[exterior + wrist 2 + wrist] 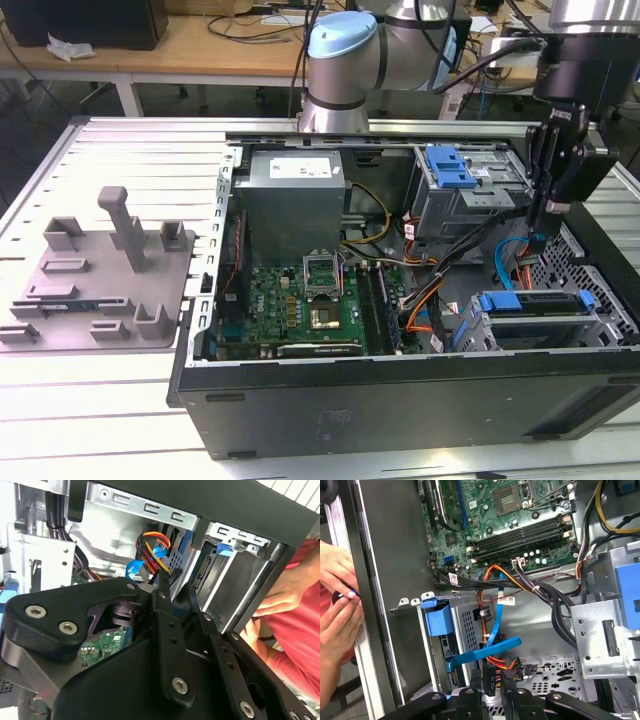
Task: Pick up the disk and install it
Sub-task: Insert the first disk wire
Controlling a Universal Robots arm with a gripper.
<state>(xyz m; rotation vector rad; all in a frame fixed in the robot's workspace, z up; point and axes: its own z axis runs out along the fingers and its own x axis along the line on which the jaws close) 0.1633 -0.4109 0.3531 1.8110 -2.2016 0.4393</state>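
The disk, grey with blue carrier ends, lies in the lower drive cage at the case's near corner on the exterior view's right. Its blue carrier tab shows at the cage mouth in the first wrist view. My gripper hangs inside the case, just above and behind that cage. It is shut on a black cable connector that carries red, yellow and black wires. A blue flat cable runs right beside the fingertips.
The open computer case holds a motherboard, a grey power supply and an upper drive cage with a blue latch. A person's hands are held together beyond the case's outer wall. A grey fixture plate sits on the exterior view's left.
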